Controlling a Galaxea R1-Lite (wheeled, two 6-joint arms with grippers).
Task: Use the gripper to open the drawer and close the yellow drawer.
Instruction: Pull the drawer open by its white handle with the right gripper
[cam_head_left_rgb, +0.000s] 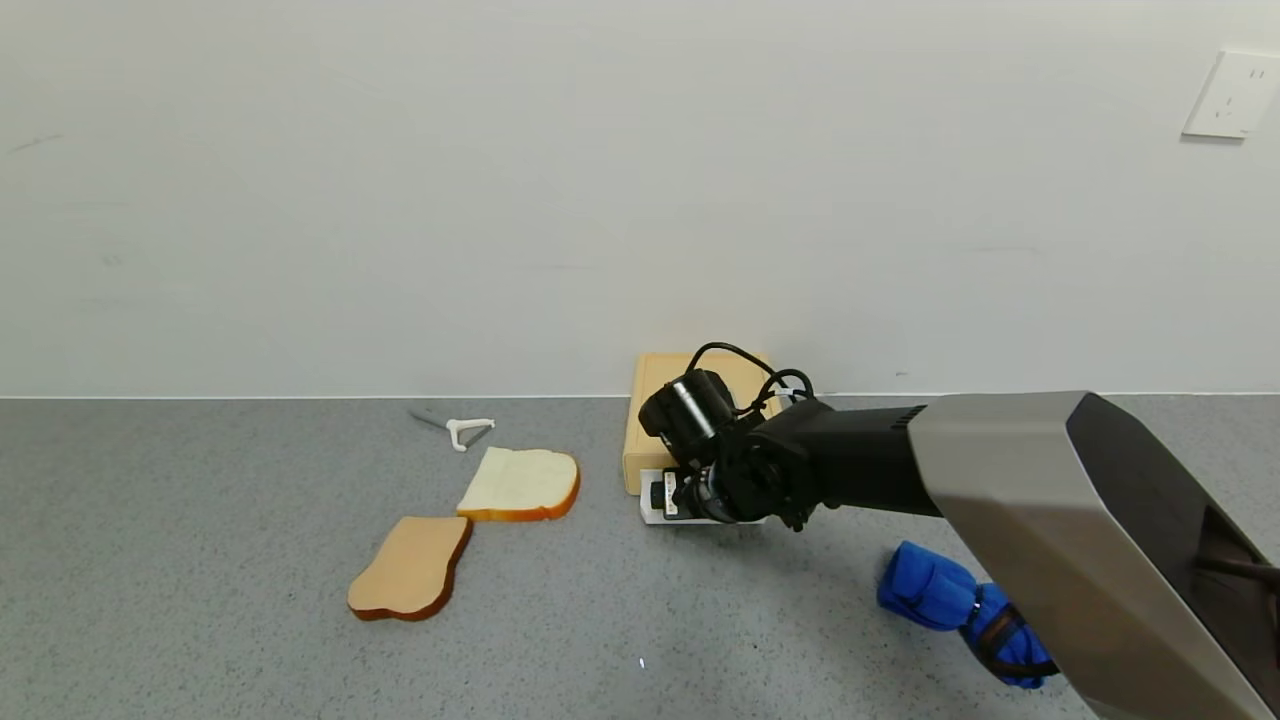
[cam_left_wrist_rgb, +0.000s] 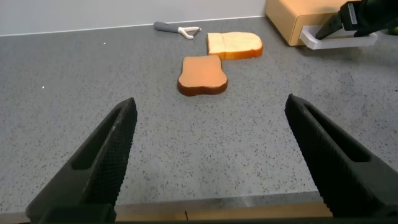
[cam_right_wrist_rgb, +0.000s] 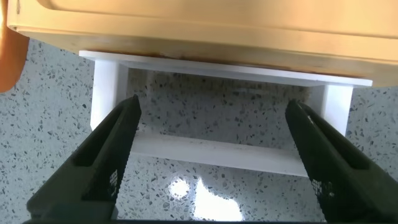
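The pale yellow-tan drawer (cam_head_left_rgb: 655, 400) stands against the back wall, its white loop handle (cam_head_left_rgb: 650, 510) facing the front. Its tray looks pushed in. My right gripper (cam_head_left_rgb: 680, 495) is at the handle and open. In the right wrist view its fingers (cam_right_wrist_rgb: 112, 155) straddle the handle's crossbar (cam_right_wrist_rgb: 211, 152) from above, below the drawer body (cam_right_wrist_rgb: 205, 25), without closing on it. My left gripper (cam_left_wrist_rgb: 210, 102) is open and empty, well above the counter's front edge and out of the head view. The left wrist view shows the drawer (cam_left_wrist_rgb: 292, 15) and the right gripper (cam_left_wrist_rgb: 336, 25) far off.
Two bread slices lie left of the drawer, a pale one (cam_head_left_rgb: 522, 483) and a tan one (cam_head_left_rgb: 412, 568). A white peeler (cam_head_left_rgb: 465, 430) lies near the wall. A blue bundle (cam_head_left_rgb: 950, 600) sits under the right arm. The counter is grey speckled stone.
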